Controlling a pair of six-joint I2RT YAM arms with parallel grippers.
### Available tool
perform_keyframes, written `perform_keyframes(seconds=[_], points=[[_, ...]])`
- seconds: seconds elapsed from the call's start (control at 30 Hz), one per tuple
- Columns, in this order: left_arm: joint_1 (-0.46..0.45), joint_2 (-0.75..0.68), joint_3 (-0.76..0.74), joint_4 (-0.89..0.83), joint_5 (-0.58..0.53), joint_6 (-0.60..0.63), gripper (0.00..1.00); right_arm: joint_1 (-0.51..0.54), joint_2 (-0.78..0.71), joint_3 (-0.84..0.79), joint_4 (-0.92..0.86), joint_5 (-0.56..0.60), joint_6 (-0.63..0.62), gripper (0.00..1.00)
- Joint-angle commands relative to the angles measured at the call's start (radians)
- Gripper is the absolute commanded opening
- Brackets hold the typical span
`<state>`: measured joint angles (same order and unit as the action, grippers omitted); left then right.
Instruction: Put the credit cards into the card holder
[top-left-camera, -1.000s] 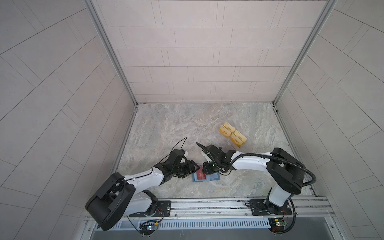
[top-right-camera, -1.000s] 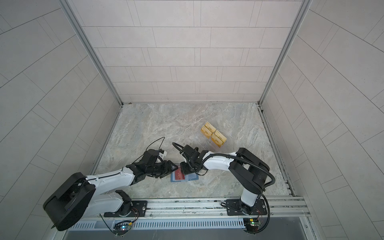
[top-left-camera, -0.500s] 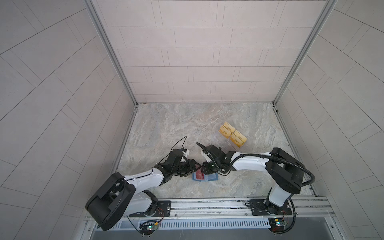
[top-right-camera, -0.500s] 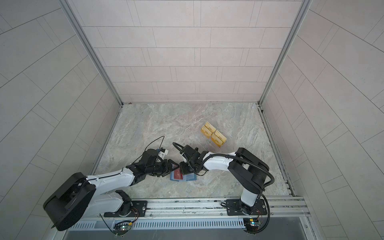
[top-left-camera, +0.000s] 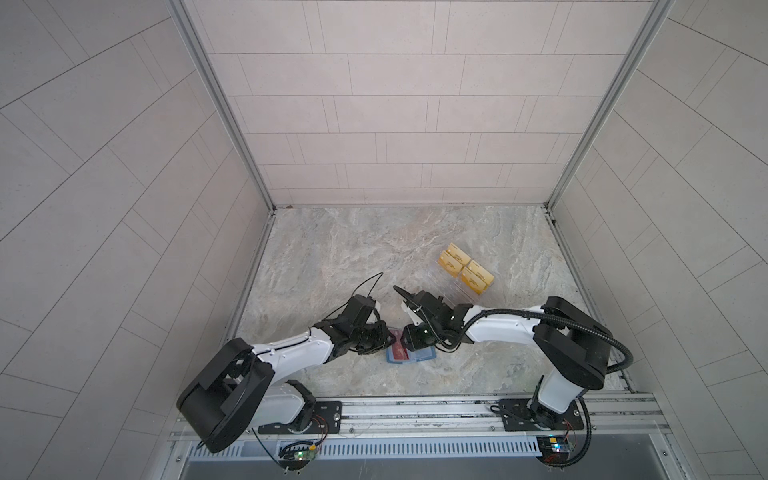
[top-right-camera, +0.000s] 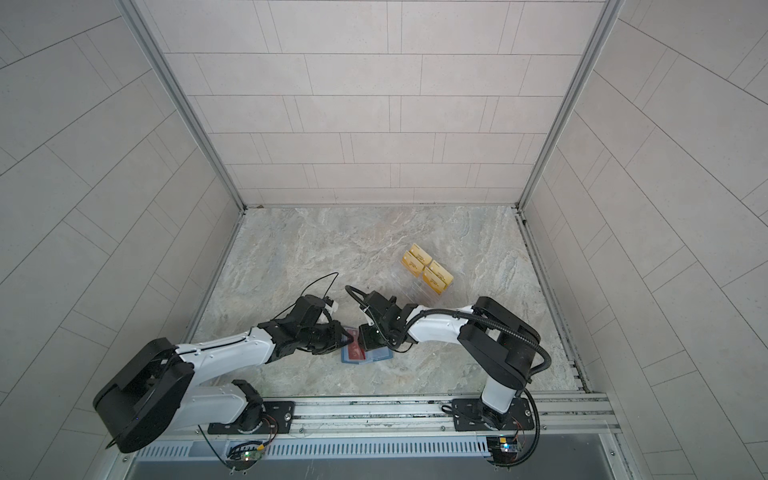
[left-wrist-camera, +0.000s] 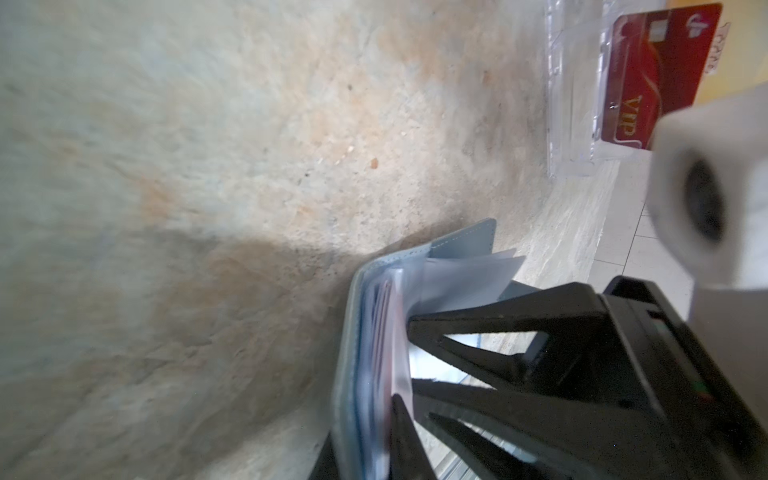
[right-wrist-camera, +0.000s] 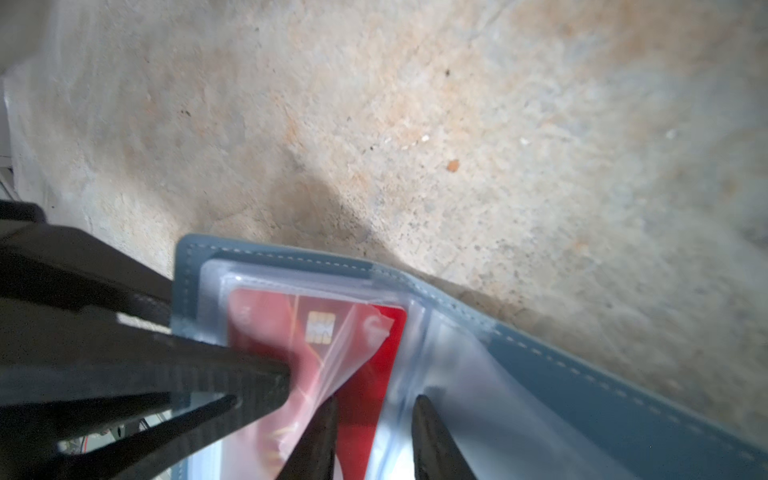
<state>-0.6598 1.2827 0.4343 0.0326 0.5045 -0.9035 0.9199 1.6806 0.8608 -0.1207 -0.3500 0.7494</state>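
Red credit card (right-wrist-camera: 365, 353) lies face-up in a clear sleeve of the card holder (right-wrist-camera: 582, 374) — chip and gold trim showing, a loose flap of plastic slanting across it. The slate-blue card holder is spread open on the marble worktop (top-left-camera: 332, 257), near the front edge and midway between my two arms. My left pincer (right-wrist-camera: 262, 386) is closed on the holder's outer half, cover and sleeves pinched together (the left wrist view shows one finger on either side of the stack). My right pincer (right-wrist-camera: 374, 403) stands over the card with its jaws a little apart, the card's edge and the flap between them; it grips nothing that I can make out. The two pincers are close together above the holder in both top views. Farther back and to the right, well apart from the holder, stands a clear acrylic rack (top-left-camera: 453, 287) with gold-yellow cards (top-left-camera: 476, 277) on its tiers — and, seen from my left wrist, another red VIP card (left-wrist-camera: 660, 75) propped in it.
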Motion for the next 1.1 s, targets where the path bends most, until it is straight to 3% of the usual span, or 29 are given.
perform_keyframes(seconds=[0.0,0.13,0.37,0.53,0.8,0.97,1.07], points=[[-0.009,-0.009,0.043,-0.106,-0.053,0.044,0.09,0.011,-0.055,-0.014,-0.133,0.077,-0.039,0.37],[-0.009,-0.043,0.093,-0.245,-0.119,0.073,0.06,0.007,-0.104,-0.019,-0.152,0.098,-0.053,0.37],[-0.023,-0.035,0.210,-0.528,-0.248,0.142,0.09,-0.009,-0.147,-0.027,-0.134,0.096,-0.067,0.39],[-0.100,0.045,0.383,-0.768,-0.433,0.169,0.14,-0.016,-0.157,-0.079,-0.073,0.083,-0.061,0.39],[-0.200,0.219,0.523,-0.871,-0.530,0.140,0.19,-0.051,-0.190,-0.125,0.003,0.053,-0.068,0.42],[-0.236,0.296,0.578,-0.874,-0.506,0.125,0.24,-0.065,-0.219,-0.132,0.019,0.042,-0.085,0.46],[-0.236,0.306,0.601,-0.872,-0.493,0.123,0.40,-0.071,-0.213,-0.143,0.043,0.031,-0.085,0.46]])
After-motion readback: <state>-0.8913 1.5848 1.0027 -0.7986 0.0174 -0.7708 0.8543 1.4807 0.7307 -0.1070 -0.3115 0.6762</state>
